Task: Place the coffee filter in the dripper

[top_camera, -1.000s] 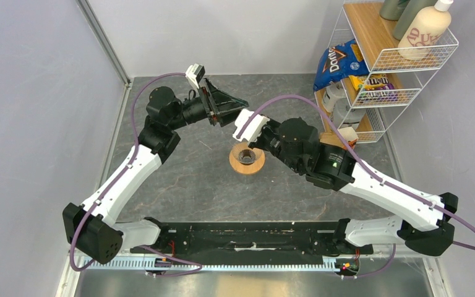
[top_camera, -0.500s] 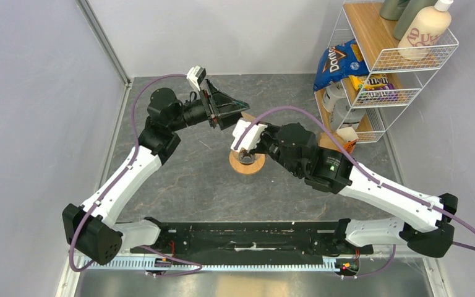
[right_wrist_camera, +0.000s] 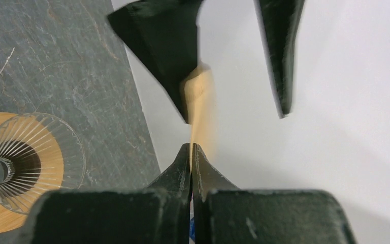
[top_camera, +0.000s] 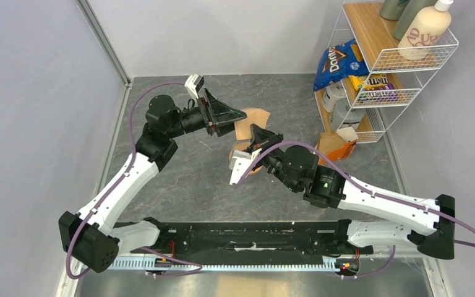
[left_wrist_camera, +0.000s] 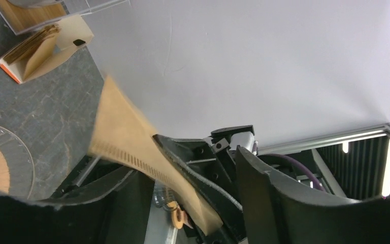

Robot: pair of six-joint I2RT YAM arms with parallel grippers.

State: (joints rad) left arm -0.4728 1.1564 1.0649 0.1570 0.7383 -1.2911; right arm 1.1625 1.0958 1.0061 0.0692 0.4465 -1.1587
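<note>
The coffee filter (top_camera: pixel 253 119) is behind the dripper (right_wrist_camera: pixel 30 162), the wire shelf (top_camera: pixel 362 28) far right.

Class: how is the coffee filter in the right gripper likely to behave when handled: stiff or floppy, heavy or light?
Probably light: one edge pinched in the right gripper carries the coffee filter in the air. Likely floppy: it is a thin paper sheet, blurred in the right wrist view, perhaps fluttering. It may crease under a hard squeeze.
</note>
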